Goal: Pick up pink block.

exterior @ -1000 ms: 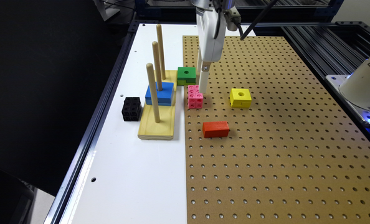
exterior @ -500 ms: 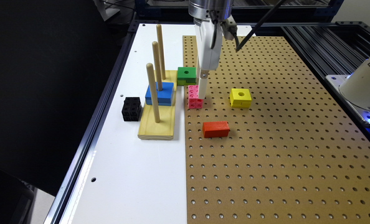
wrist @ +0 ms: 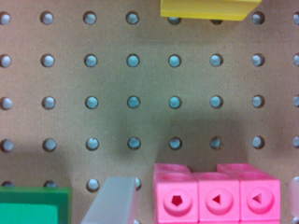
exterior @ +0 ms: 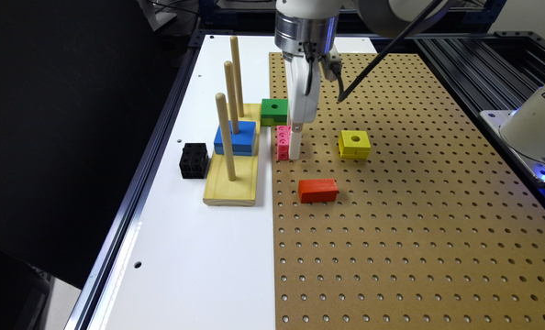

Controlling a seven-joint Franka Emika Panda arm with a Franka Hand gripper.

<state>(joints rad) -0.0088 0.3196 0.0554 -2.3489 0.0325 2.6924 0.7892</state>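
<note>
The pink block (exterior: 282, 142) lies on the brown pegboard (exterior: 414, 220), near its edge beside the white table. It is made of small linked cubes with round marks on their faces (wrist: 217, 198). My gripper (exterior: 293, 147) has come straight down onto it. In the wrist view my gripper (wrist: 203, 203) is open. One pale finger (wrist: 112, 200) stands a little apart from one end of the block, and the other finger (wrist: 294, 193) stands just off the opposite end. The block lies between them on the board.
A green block (exterior: 274, 111) sits just behind the pink one and a yellow block (exterior: 354, 144) lies toward the exterior view's right. A red block (exterior: 318, 190) is nearer the front. A wooden peg stand (exterior: 231, 176) with a blue block (exterior: 236, 138) and a black block (exterior: 193, 160) are on the white table.
My gripper has come down from above the pink block until its fingers reach the board on either side of it. The blocks have not moved.
</note>
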